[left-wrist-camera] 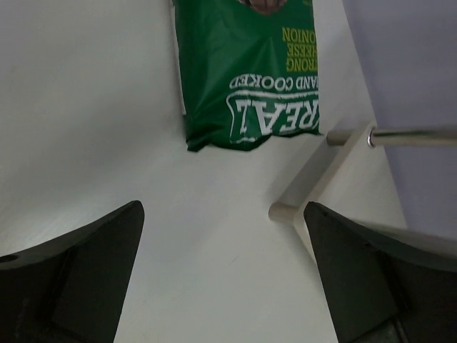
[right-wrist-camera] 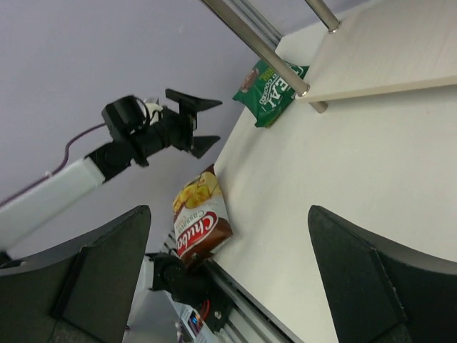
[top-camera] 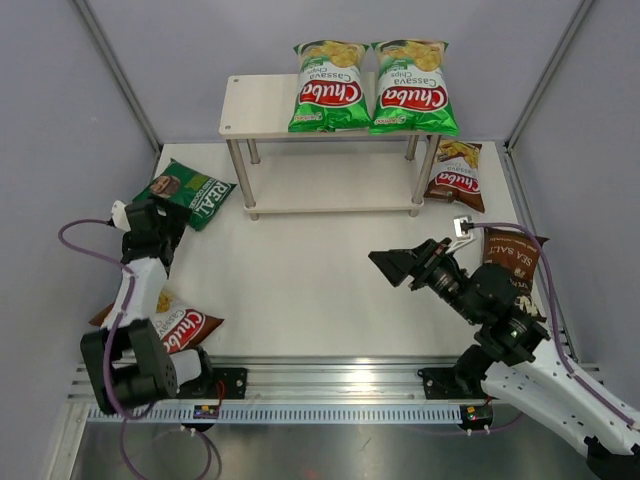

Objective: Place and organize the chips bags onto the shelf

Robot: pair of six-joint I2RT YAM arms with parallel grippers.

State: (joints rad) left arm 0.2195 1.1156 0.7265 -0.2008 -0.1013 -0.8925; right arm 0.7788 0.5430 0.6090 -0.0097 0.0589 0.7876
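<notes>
Two bright green Chuba bags (top-camera: pixel 328 87) (top-camera: pixel 412 87) lie side by side on the right of the shelf (top-camera: pixel 255 108) top board, whose left end is bare. A brown-red Chuba bag (top-camera: pixel 457 175) leans by the shelf's right legs. The dark green REAL bag (top-camera: pixel 188 192) lies flat near the left legs. A second brown-red Chuba bag (top-camera: pixel 180 325) sits by your left arm's base, and the dark brown bag (top-camera: pixel 512 262) lies at the right edge, partly behind your right arm. The white table (top-camera: pixel 320 290) is open across its middle, with grey walls (top-camera: pixel 60 120) close on both sides. Your left gripper (left-wrist-camera: pixel 225 271) hovers just short of the REAL bag, fingers spread and holding nothing. Your right gripper (top-camera: pixel 392 262) hangs over the table's centre-right, also spread and unloaded.
</notes>
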